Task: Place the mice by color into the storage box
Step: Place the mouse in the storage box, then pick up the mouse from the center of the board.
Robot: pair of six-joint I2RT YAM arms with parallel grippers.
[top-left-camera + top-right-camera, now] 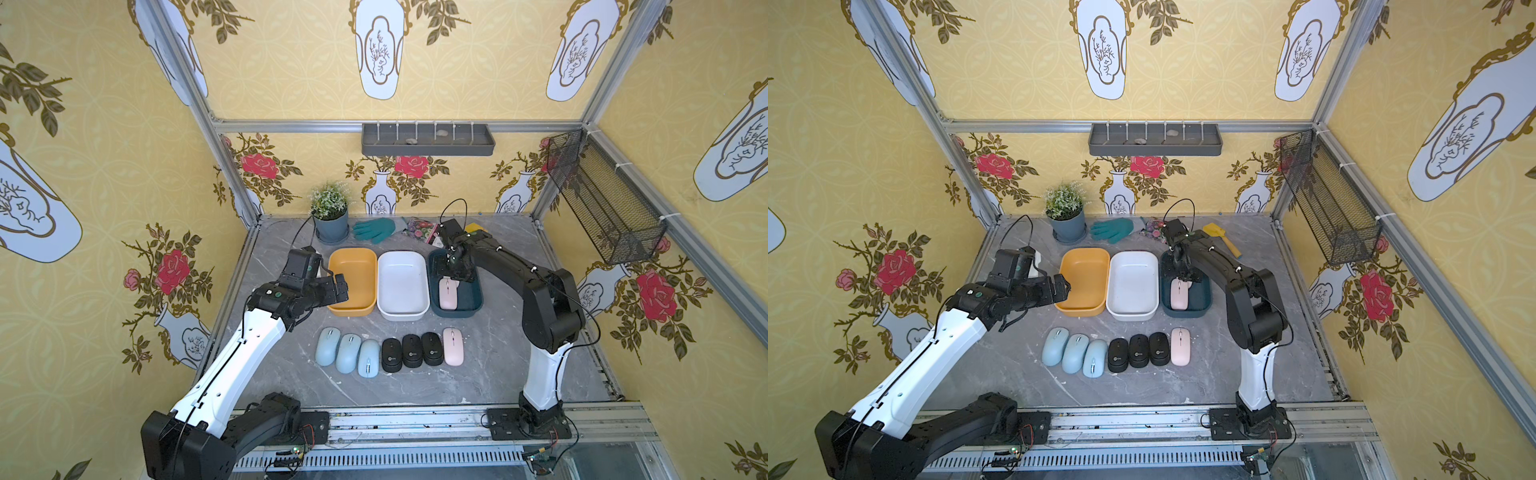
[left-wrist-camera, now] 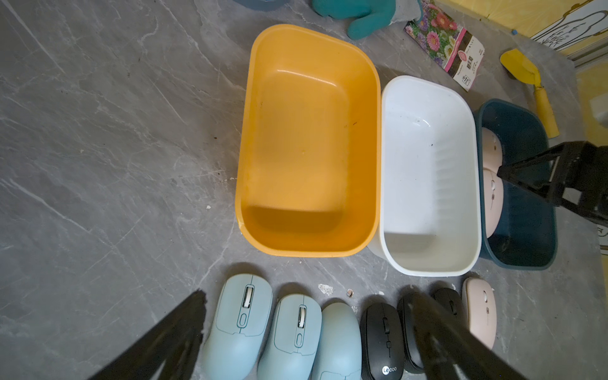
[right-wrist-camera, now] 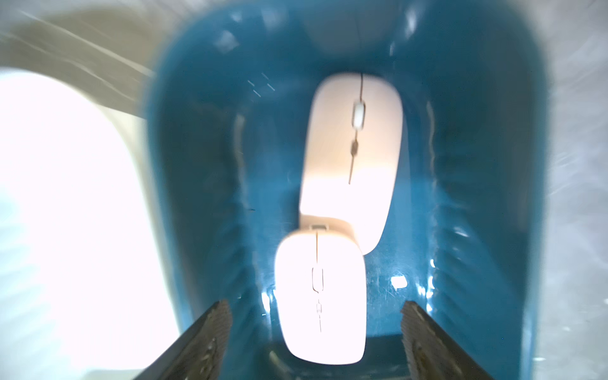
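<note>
My left hand [image 1: 341, 287] hovers spread wide at 9 o'clock of the orange box [image 1: 357, 270]. On the table [image 1: 498, 365], at the boxes' 6 o'clock, lie three light blue mice [image 1: 348, 353], three black mice [image 1: 412, 351] and one pink mouse [image 1: 453, 347]. My right hand [image 3: 314, 306], jaws apart, hangs over two pink mice [image 1: 448, 294] inside the teal box [image 1: 473, 296].

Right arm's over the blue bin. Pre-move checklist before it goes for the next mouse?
1. Open right hand, gripping nothing: ok; jaws stand apart on either side of the nearer pink mouse.
2. Both placed mice inside the blue bin: ok; the nearer one's end overlaps the farther pink mouse.
3. Access to third pink mouse: ok; it lies on the table at the row's end, beside a black mouse, top uncovered.
4. Open, empty left hand: ok.
5. Empty orange bin and white bin: ok.
6. Room for a third mouse in the blue bin: cannot tell.
</note>
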